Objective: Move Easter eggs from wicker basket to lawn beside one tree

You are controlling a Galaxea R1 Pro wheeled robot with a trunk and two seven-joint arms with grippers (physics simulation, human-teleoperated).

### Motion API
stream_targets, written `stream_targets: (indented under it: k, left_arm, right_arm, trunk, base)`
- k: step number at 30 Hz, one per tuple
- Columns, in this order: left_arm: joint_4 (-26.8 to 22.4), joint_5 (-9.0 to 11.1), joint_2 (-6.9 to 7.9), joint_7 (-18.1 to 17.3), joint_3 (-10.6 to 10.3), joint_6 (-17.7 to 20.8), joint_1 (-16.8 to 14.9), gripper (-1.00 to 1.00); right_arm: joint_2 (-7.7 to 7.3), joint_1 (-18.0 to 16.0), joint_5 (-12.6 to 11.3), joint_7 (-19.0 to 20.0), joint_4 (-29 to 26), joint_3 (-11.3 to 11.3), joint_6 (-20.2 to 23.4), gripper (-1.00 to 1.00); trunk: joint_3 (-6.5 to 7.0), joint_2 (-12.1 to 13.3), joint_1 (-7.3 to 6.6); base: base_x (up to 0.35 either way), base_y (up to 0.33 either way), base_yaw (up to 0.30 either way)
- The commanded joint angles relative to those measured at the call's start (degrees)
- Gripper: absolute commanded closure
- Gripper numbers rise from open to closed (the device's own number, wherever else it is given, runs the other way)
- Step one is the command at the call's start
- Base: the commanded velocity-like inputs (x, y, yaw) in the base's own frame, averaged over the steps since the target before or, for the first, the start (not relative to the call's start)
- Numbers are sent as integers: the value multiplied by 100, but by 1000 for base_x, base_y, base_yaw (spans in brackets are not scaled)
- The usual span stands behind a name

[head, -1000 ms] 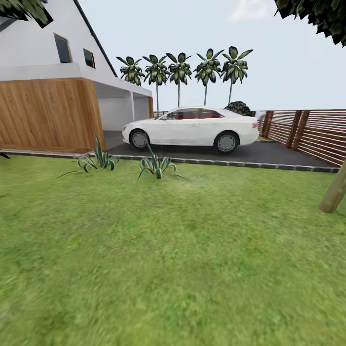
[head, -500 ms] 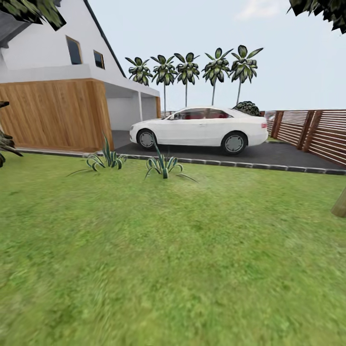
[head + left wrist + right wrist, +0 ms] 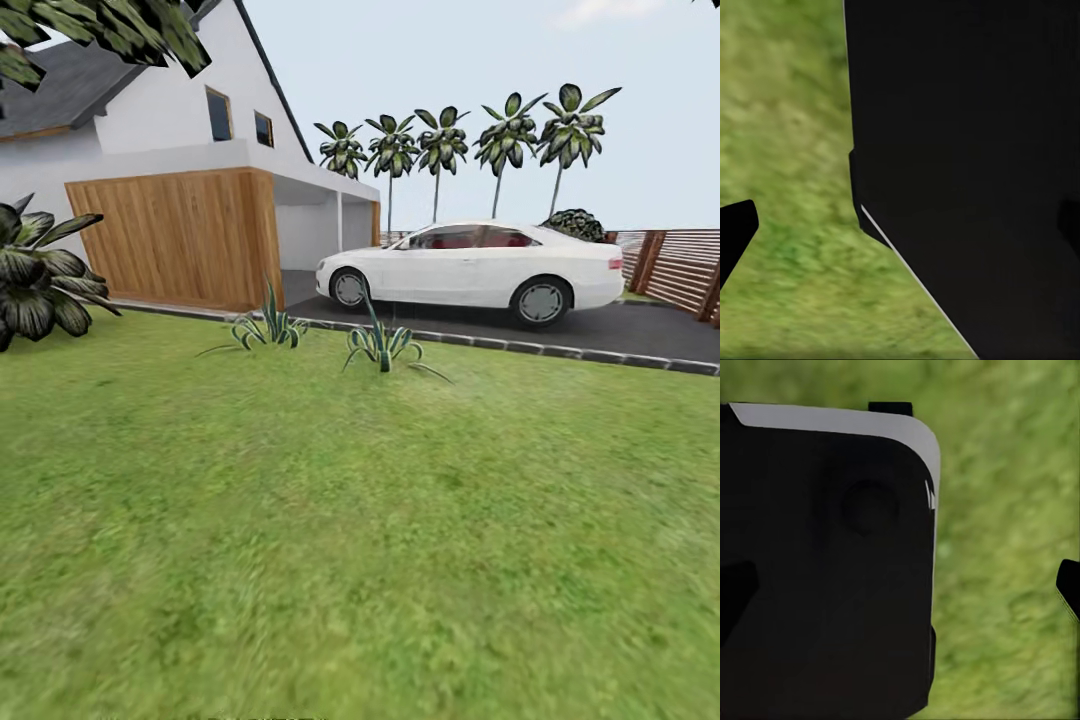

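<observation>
The lawn [image 3: 360,540] spreads out ahead of you in the head view, running back to a dark kerb and a driveway where a white car [image 3: 470,270] is parked. To the left stands a white house [image 3: 150,150] with a timber-clad garage front [image 3: 170,240], and a row of tall palms [image 3: 470,140] rises behind the car. A slatted wooden fence [image 3: 670,265] closes the right side. A broad-leaved dark plant [image 3: 40,280] sits at the left edge, and two striped agave plants [image 3: 330,335] grow near the kerb.

No basket or eggs can be found on this stretch of grass, so you are in a searching or travelling step. Sweep the head and base slowly, and steadily enough to keep the picture sharp, until the brown wicker shape turns up on the grass. Note a grey-brown leaning trunk as you go; the leaf clusters [image 3: 110,30] hanging into the top left may belong to one. Steer clear of the agaves and the kerb.

Both wrist views look down past the robot's dark body [image 3: 967,180] onto mottled grass. A dark fingertip [image 3: 735,232] of the left tool pokes in at the frame edge, and fingertips [image 3: 1069,585] of the right tool sit at opposite edges, so both tools look spread wide, with nothing between them.
</observation>
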Motion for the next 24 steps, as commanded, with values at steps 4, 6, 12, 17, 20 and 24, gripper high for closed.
stream_targets:
  k: [4,6,12,17,20,24]
  left_arm:
    - [1,-3,-1,-3,2,-1,-2,-100]
    - [1,-3,-1,-3,2,-1,-2,-100]
    - [1,-3,-1,-17,-6,7,-2,-100]
    - [1,-3,-1,-21,-7,8,-2,-100]
    - [1,-3,-1,-21,-6,8,-2,-100]
    - [1,-3,-1,-21,-7,8,-2,-100]
  right_arm:
    - [0,-2,3,-1,-2,5,1,-100]
    - [0,-1,3,-1,-2,6,1,-100]
    - [25,0,8,-3,44,7,1,-100]
    - [54,-2,15,-1,127,7,-13,-100]
    - [61,-1,19,-1,135,7,-16,-100]
    - [76,-1,20,-1,138,7,-16,-100]
  trunk:
    - [-4,-2,0]
    - [-4,-2,0]
    - [-4,-2,0]
    - [-4,-2,0]
    - [-4,-2,0]
    - [-4,-2,0]
  base:
    - [0,0,299]
    - [0,0,299]
    - [132,0,299]
    - [326,0,299]
    - [313,0,299]
    - [297,0,299]
